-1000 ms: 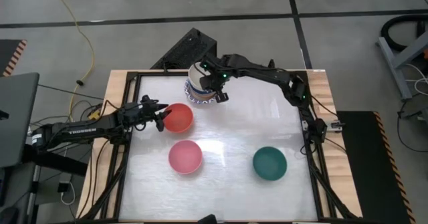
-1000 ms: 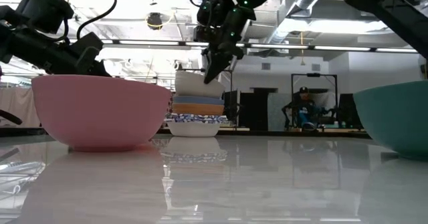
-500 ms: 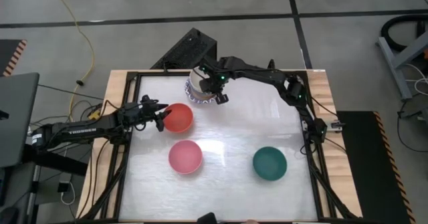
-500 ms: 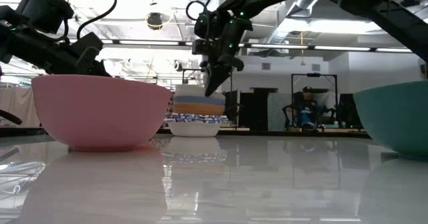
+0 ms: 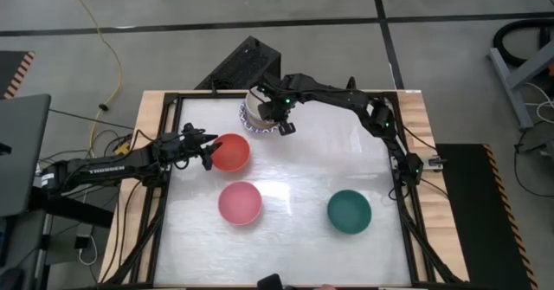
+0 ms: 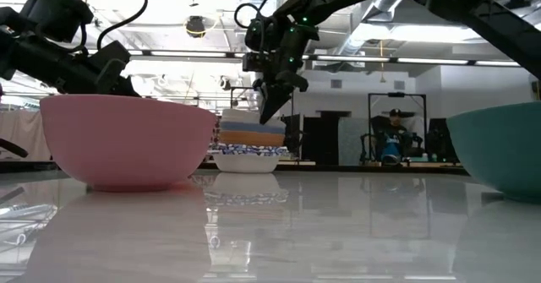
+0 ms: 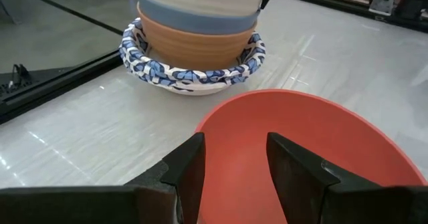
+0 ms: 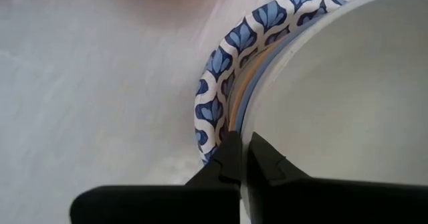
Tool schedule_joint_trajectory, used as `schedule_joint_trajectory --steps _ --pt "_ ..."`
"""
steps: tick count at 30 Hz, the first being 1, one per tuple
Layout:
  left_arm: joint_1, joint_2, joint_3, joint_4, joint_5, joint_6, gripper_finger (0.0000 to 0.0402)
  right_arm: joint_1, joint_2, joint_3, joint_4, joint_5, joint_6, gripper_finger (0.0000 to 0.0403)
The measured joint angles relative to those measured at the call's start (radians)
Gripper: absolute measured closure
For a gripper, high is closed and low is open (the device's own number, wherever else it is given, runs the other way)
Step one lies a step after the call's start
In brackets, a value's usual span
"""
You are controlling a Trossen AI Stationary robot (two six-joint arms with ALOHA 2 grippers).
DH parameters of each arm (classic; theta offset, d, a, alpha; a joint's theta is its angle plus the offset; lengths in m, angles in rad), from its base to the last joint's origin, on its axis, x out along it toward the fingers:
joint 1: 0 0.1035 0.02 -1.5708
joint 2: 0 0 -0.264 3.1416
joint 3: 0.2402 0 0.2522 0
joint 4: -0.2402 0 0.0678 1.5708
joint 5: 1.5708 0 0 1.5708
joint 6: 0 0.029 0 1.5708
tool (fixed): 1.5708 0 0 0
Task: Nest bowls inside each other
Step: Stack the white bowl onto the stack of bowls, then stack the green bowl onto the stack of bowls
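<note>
A stack of bowls [image 5: 257, 112] stands at the table's far middle. A blue-patterned white bowl [image 7: 194, 80] is at the bottom, with an orange [image 7: 194, 47], a blue [image 7: 194, 20] and a cream bowl [image 8: 334, 83] nested in it. My right gripper [image 5: 282, 125] is shut on the cream bowl at the stack's right side. A red bowl [image 5: 231, 152] rests on the table left of centre. My left gripper [image 7: 234, 164] is open at its left rim, pointing across the bowl toward the stack. I cannot tell whether it touches the bowl. My right gripper pinches the cream bowl's rim [image 8: 249, 127], one finger [image 8: 227, 160] outside the wall and the other inside. The fingers slant steeply down from the table's right side. The bowl sits upright, nested in the blue bowl [image 6: 249, 126].
A pink bowl [image 5: 239, 203] and a dark green bowl [image 5: 349, 211] stand apart on the near half of the table, with free room between them. A black box [image 5: 242, 65] lies just beyond the far edge. A person [image 6: 389, 135] sits in the room behind.
My right gripper has come down a little with the cream bowl. The bowl stood high above the blue one a second ago and now sits low, nested in the stack. The gripper stays shut on its rim.
</note>
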Motion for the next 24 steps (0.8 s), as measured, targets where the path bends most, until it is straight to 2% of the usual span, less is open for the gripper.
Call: schedule_joint_trajectory --steps 10,24 --pt "0.0 0.0 0.0 0.0 0.0 0.0 0.0253 -0.004 0.0 0.0 0.008 0.002 0.039 0.0342" --pt "0.0 0.0 0.0 0.0 0.0 0.0 0.0253 -0.004 -0.002 0.055 -0.014 0.003 0.055 0.032"
